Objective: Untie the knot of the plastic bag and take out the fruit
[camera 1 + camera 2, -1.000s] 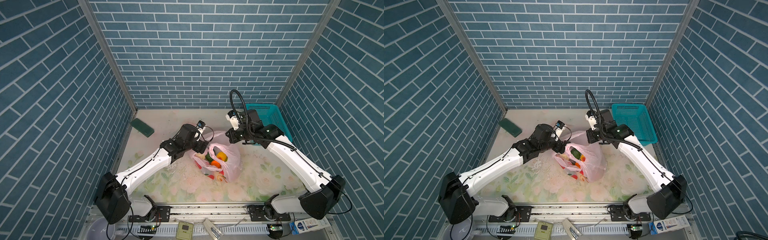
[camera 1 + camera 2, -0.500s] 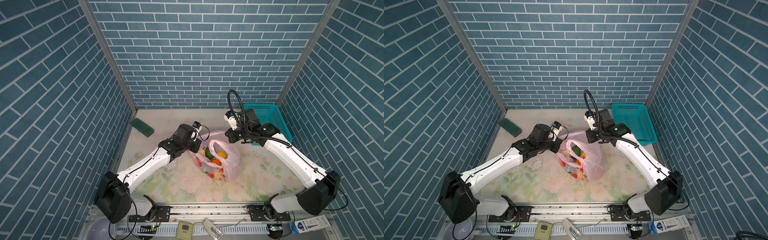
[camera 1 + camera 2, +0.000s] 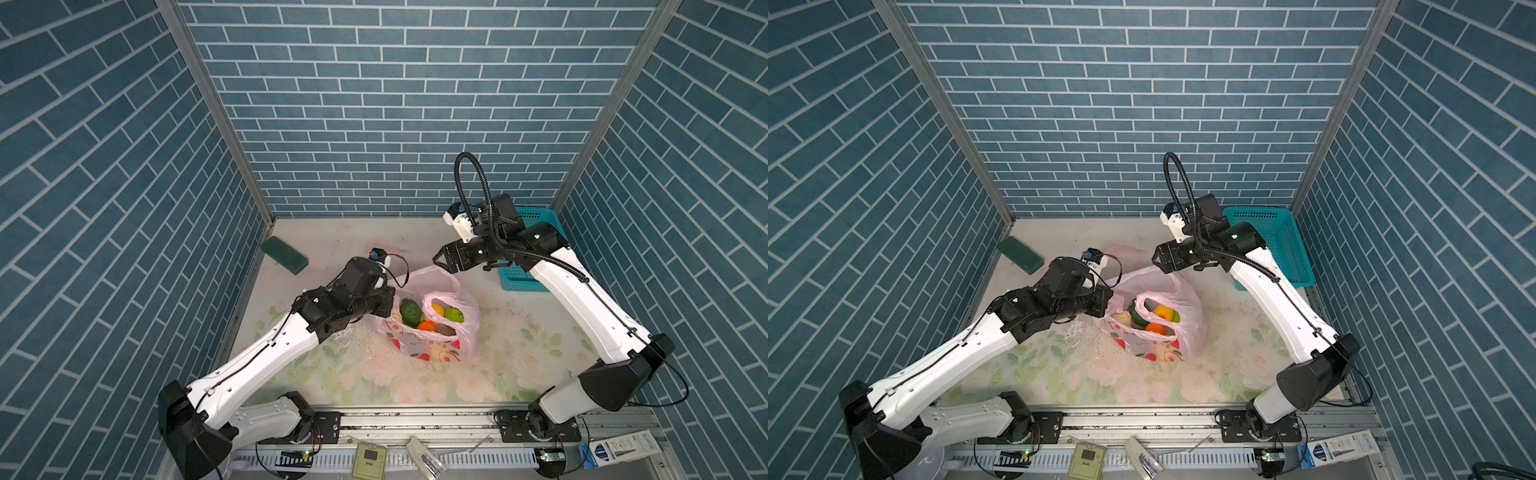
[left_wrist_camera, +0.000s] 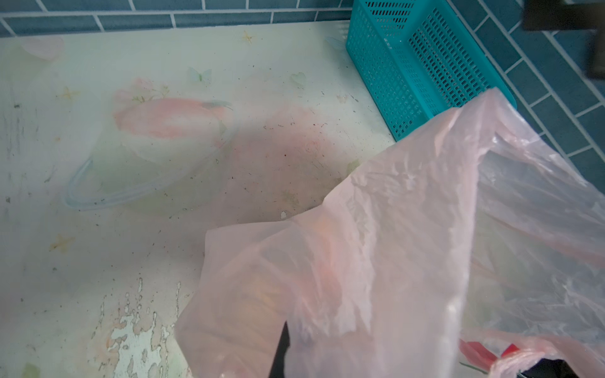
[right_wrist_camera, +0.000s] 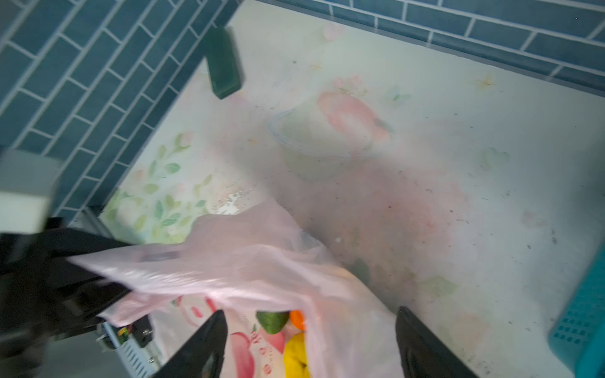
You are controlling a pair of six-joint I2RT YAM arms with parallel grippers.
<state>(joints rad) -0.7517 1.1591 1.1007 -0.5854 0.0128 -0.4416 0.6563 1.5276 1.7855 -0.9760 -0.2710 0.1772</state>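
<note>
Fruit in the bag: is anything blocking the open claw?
Partly. A handle loop arches over the yellow fruit and light green fruit. The dark green fruit lies uncovered in the mouth of the plastic bag, clear to the right gripper.

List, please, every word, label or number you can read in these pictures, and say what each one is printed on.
plastic bag: red printed characters among the fruit pictures, too blurred to read.
white-and-blue box by the front rail: printing too small to read.
grey-green device by the front rail: no legible marking.
Nothing else shows text, so no wording can be quoted.
</note>
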